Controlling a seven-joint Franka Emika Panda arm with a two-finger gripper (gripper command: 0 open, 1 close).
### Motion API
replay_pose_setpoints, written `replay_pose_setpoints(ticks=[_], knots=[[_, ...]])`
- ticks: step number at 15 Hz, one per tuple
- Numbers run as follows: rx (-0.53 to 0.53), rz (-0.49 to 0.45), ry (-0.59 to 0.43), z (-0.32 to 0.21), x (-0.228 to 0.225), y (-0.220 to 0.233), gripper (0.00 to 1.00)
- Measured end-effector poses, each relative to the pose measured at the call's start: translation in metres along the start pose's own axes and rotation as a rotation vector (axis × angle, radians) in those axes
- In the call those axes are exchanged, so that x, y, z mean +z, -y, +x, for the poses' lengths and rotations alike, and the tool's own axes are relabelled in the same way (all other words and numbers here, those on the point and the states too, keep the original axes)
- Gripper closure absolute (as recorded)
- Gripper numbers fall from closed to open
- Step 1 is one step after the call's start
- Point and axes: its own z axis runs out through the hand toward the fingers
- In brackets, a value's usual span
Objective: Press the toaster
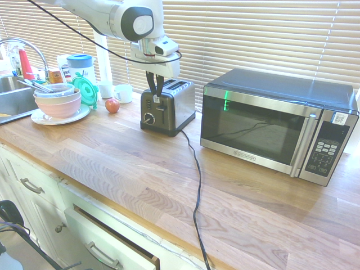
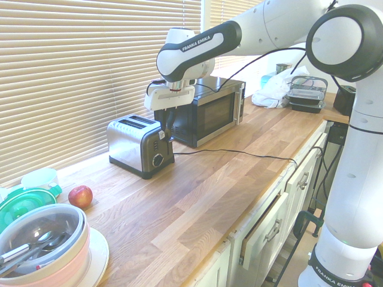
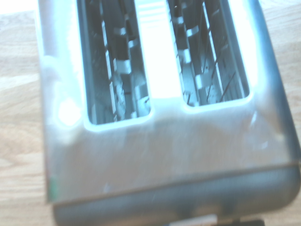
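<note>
1. The toaster (image 1: 169, 106) stands on the wooden tabletop (image 1: 236, 197), its front panel facing the tabletop's front edge and its brushed steel sides running back toward the window blinds (image 1: 253, 34).
2. The tool (image 1: 155, 94) hangs straight down from the white arm, directly over the front panel of the toaster, at the end where the lever and the small white sticker sit.
3. Its two dark fingers (image 2: 170, 122) point downward and lie close together, with only a narrow gap between them; their tips are level with the top of the panel, above the lever. Whether they actually touch the lever cannot be told, and nothing is gripped between them.
4. The round knob (image 1: 148, 118) lies below the tool's tips, lower on the same panel.
5. In the wrist view the toaster (image 3: 160, 141) fills the picture from above: both slots are open and show bare wire racks inside, and the dark front edge runs along the bottom.
6. The black cord (image 1: 197, 191) leaves the toaster and trails forward across the tabletop and over its edge.
7. The microwave (image 1: 275, 126) sits near the toaster, apart from it.
8. On the toaster's other side lie a red apple (image 1: 112, 105) and, further on, stacked bowls (image 1: 57, 101) on a plate.
</note>
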Motion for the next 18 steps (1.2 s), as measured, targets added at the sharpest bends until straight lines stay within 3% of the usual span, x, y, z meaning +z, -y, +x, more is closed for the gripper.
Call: replay_pose_setpoints(ticks=[18], knots=[[0.065, -0.031, 0.082, 0.03, 0.04, -0.014, 1.0]])
